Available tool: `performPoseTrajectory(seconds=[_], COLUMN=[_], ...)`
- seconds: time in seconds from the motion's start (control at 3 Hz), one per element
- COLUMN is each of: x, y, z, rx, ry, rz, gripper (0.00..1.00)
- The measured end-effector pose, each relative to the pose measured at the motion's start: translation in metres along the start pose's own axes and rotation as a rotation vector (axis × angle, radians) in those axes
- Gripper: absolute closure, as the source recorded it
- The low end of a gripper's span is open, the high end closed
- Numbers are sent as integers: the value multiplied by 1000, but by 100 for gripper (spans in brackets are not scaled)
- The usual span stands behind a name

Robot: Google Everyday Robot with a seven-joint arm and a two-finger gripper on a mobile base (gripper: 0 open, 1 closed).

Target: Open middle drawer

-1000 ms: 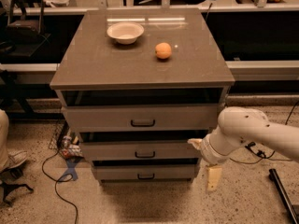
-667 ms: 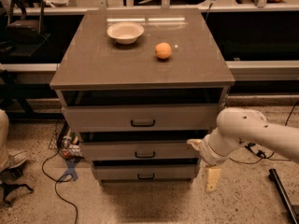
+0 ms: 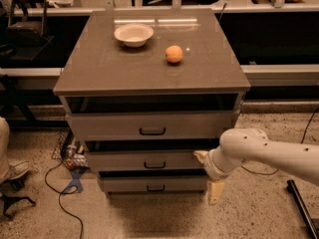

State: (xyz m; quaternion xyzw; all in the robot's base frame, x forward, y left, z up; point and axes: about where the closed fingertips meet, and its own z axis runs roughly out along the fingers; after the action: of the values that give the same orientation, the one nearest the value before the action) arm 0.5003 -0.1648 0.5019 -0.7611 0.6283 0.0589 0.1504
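The middle drawer (image 3: 124,161) is the second of three grey-brown fronts in the cabinet, with a small black handle (image 3: 154,165) at its centre. A dark gap shows above its front. My gripper (image 3: 207,176) is at the drawer's right end, low beside the cabinet's right front corner, on a white arm (image 3: 269,151) that comes in from the right. Its two pale fingers are spread: one (image 3: 201,156) points left at the drawer's right edge, the other (image 3: 215,192) points down. It holds nothing.
The top drawer (image 3: 149,125) and bottom drawer (image 3: 152,184) sit above and below. A white bowl (image 3: 133,34) and an orange (image 3: 174,54) rest on the cabinet top (image 3: 99,68). Cables (image 3: 65,183) lie on the floor at left. A dark bar (image 3: 301,208) lies at right.
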Motion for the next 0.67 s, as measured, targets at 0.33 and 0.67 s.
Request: performPoseTrajectory(seconds=[0.33,0.67], x=[-1,-2], y=[-18,-38], z=[20,43], rx=[68,109], ry=[-24,-56], rz=[-11,-16], gripper=[0,0])
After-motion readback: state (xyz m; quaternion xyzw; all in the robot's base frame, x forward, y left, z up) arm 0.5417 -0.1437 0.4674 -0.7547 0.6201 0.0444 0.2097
